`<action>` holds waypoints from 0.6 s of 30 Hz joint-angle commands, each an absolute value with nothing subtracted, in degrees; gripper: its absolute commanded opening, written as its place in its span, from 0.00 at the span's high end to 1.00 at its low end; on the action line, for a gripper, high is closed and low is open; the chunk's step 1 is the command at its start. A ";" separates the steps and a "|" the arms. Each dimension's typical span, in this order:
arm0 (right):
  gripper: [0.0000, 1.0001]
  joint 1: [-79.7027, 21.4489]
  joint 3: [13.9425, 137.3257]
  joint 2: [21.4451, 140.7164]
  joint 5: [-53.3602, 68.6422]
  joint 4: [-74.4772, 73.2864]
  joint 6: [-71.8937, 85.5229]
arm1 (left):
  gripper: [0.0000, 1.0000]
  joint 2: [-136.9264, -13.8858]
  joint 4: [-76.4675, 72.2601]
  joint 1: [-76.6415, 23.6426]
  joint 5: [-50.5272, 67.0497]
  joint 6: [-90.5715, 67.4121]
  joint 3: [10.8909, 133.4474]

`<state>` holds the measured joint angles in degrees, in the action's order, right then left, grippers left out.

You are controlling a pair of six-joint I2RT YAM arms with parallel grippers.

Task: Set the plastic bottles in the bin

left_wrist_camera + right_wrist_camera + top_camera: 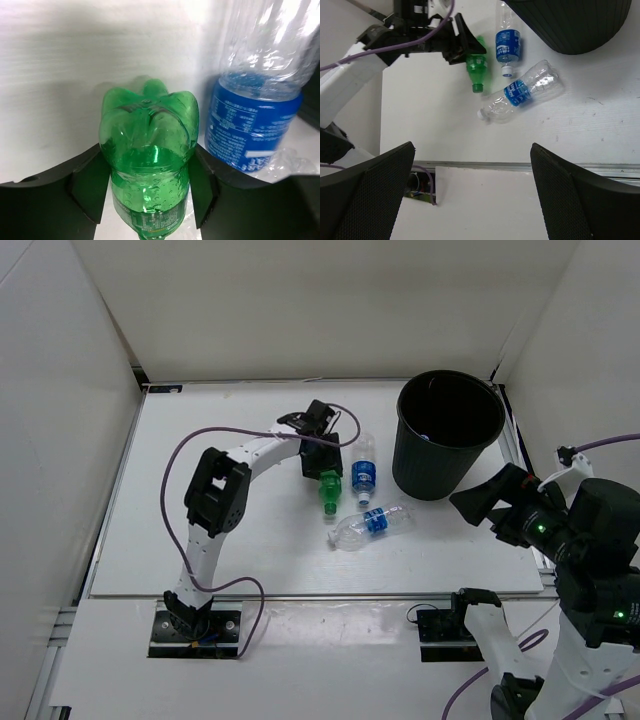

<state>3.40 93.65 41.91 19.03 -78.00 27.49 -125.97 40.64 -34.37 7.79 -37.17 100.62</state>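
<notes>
The green bottle [329, 490] is over the white table with its cap toward the near edge. My left gripper [322, 468] is shut on its base end; in the left wrist view the black fingers [90, 187] press both sides of the green bottle [147, 150], which is being lifted off the table. One clear blue-label bottle [364, 471] lies right beside it and shows in the left wrist view [252, 125]. Another clear bottle [372, 523] lies nearer, also in the right wrist view [522, 92]. The black bin [448, 433] stands upright at the back right. My right gripper [478, 506] hovers open and empty [471, 165].
White walls close in the table on the left, back and right. A purple cable [185, 455] loops beside the left arm. A metal rail [530, 167] marks the table's near edge. The bin's base reaches into the right wrist view.
</notes>
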 commanded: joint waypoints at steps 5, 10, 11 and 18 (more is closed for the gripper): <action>0.00 3.43 94.39 39.81 16.88 -83.32 25.58 | 0.58 -110.66 40.35 -34.98 -7.63 -37.97 118.71; 0.00 3.43 93.69 38.68 16.88 -83.32 25.58 | 0.59 -118.28 36.57 -37.09 -2.34 -28.22 139.62; 0.00 3.43 93.69 38.67 16.88 -83.32 25.58 | 0.59 -121.69 35.34 -37.09 0.41 -28.21 145.14; 0.00 3.43 98.70 37.54 14.85 -83.32 24.87 | 0.54 -127.77 16.54 -42.18 7.37 -29.87 146.59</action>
